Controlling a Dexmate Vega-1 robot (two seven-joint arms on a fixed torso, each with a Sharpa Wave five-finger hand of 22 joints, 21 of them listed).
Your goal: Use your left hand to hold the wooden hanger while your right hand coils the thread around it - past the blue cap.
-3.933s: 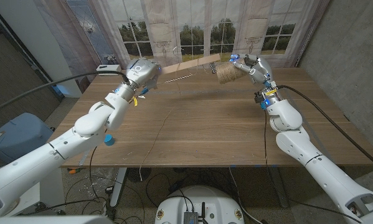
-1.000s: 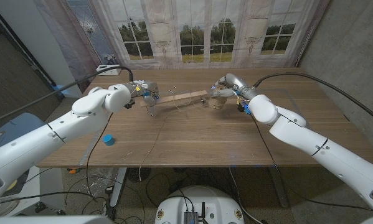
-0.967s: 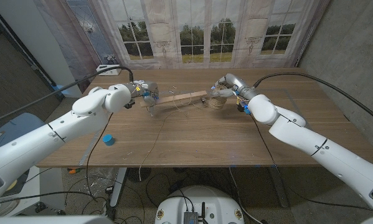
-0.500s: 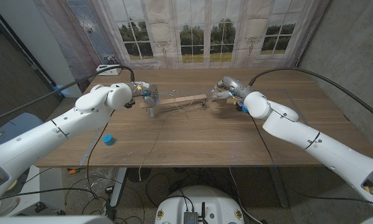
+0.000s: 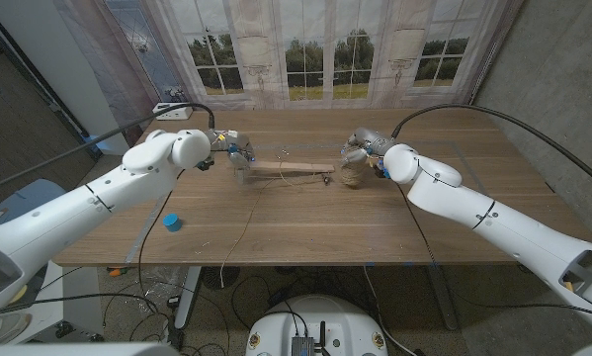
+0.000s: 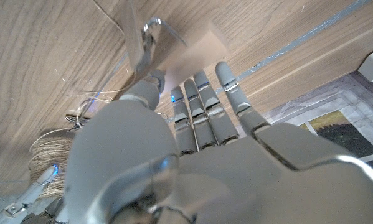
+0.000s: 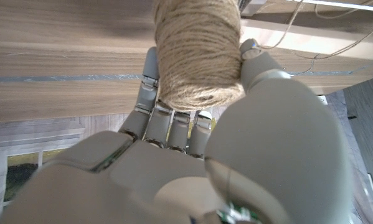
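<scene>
Gripping twine spool (image 7: 198,53), right robot hand (image 5: 359,148); left robot hand (image 5: 234,153) holding wooden hanger (image 5: 291,169).

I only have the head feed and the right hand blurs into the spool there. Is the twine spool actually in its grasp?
Observer: Yes. In the right wrist view the right hand has its fingers and thumb wrapped around the twine spool.
Operator: And the left hand, is it on the hanger?
Observer: In the left wrist view the left hand has its fingers laid against the wooden hanger, near the metal hook.
</scene>
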